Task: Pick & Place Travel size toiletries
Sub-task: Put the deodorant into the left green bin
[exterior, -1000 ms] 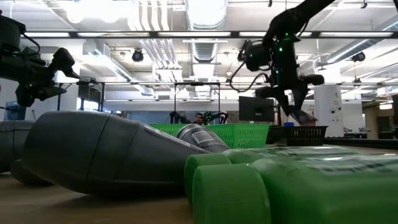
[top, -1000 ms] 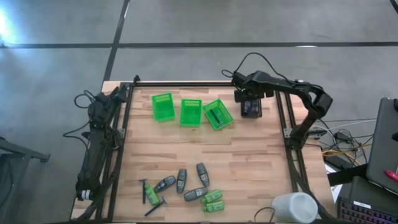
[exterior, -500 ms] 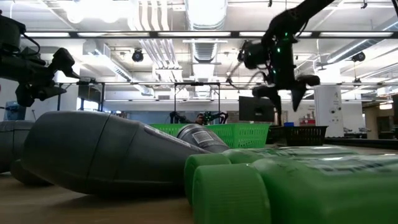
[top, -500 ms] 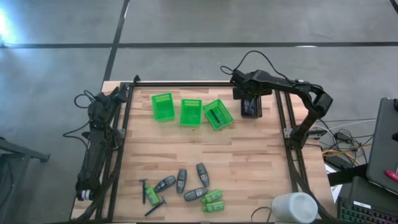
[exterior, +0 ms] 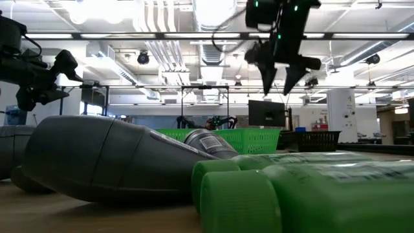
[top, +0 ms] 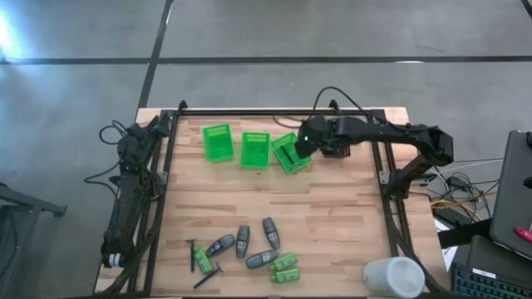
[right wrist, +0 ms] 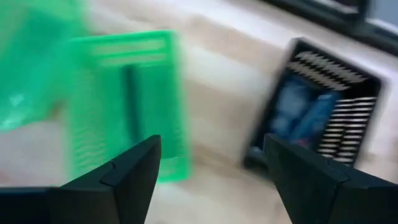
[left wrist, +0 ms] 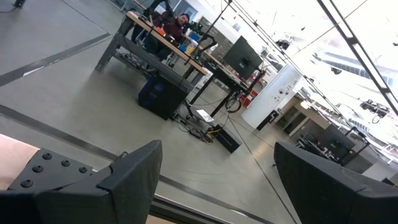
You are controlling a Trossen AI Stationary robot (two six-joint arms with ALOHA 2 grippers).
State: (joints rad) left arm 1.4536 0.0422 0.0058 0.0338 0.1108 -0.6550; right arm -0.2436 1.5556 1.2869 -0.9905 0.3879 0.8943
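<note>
Above the rightmost green basket [top: 290, 153], right gripper [top: 304, 143] hovers, fingers apart, empty. Left gripper [left wrist: 214, 180] parked off-table, fingers apart. Toiletries [top: 249, 251] clustered near front edge.

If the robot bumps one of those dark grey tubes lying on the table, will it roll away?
Maybe a little. The dark grey tubes look rounded, so a sideways bump could probably rock or roll one. They taper toward one end, so it would likely curve rather than go straight. The green bottles close by might stop it.

High view overhead; low view table-level; both share green baskets [top: 253, 150].
</note>
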